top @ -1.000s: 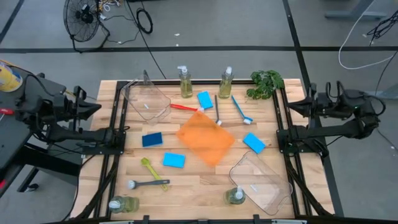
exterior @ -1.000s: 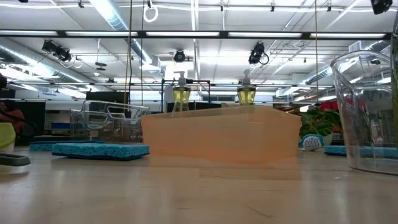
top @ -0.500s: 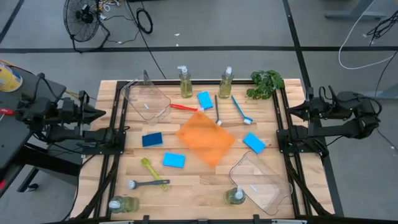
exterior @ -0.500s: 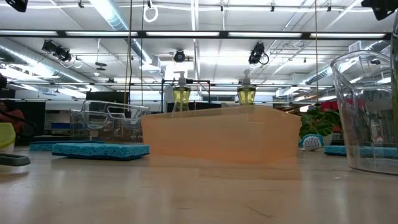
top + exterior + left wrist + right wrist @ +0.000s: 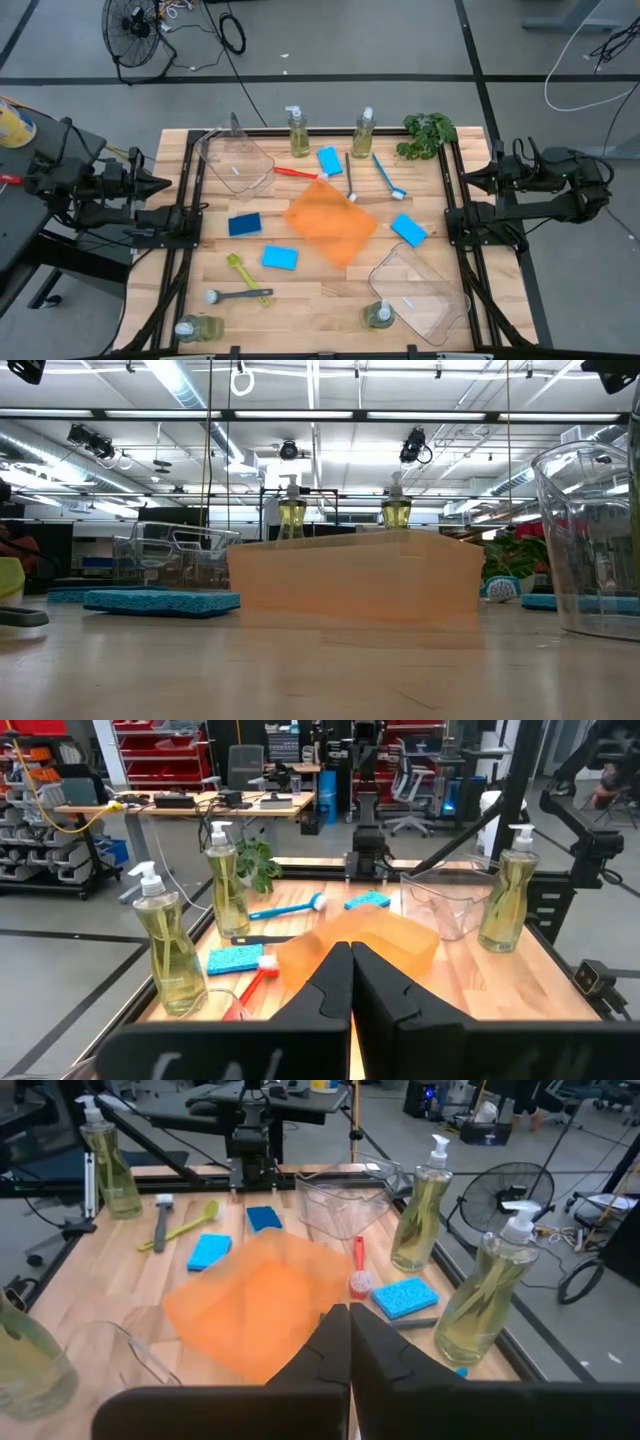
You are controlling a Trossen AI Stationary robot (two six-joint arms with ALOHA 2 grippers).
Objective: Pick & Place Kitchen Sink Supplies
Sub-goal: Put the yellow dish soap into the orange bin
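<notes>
Both arms are parked off the table's two sides. The left gripper (image 5: pixel 160 183) is held over the left edge of the table (image 5: pixel 320 305) with its jaws pressed together and nothing between them, as is seen in the left wrist view, where the fingers (image 5: pixel 330 985) meet in a closed wedge. The right gripper (image 5: pixel 468 176) is held over the right edge, its jaws likewise together and empty. An orange bin (image 5: pixel 330 220) is placed near the middle of the table. A clear bin (image 5: pixel 235 160) is set at the far left, and a second clear bin (image 5: pixel 420 290) at the near right. Two soap bottles (image 5: pixel 297 132) (image 5: pixel 364 132) are stood upright at the far edge, with a plant (image 5: pixel 428 133) to their right. Two more bottles (image 5: pixel 197 328) (image 5: pixel 379 316) are found at the near edge, the latter just beside the near clear bin. Blue sponges are spread about: one (image 5: pixel 330 160) between the far bottles, one (image 5: pixel 244 224) left of the orange bin, one (image 5: pixel 279 258) nearer, and one (image 5: pixel 408 230) to the right. A red brush (image 5: pixel 297 173), a dark-handled brush (image 5: pixel 350 178) and a blue brush (image 5: pixel 388 176) are laid beyond the orange bin. A yellow-green brush (image 5: pixel 243 275) and a grey brush (image 5: pixel 238 295) are laid crossing at the near left.
</notes>
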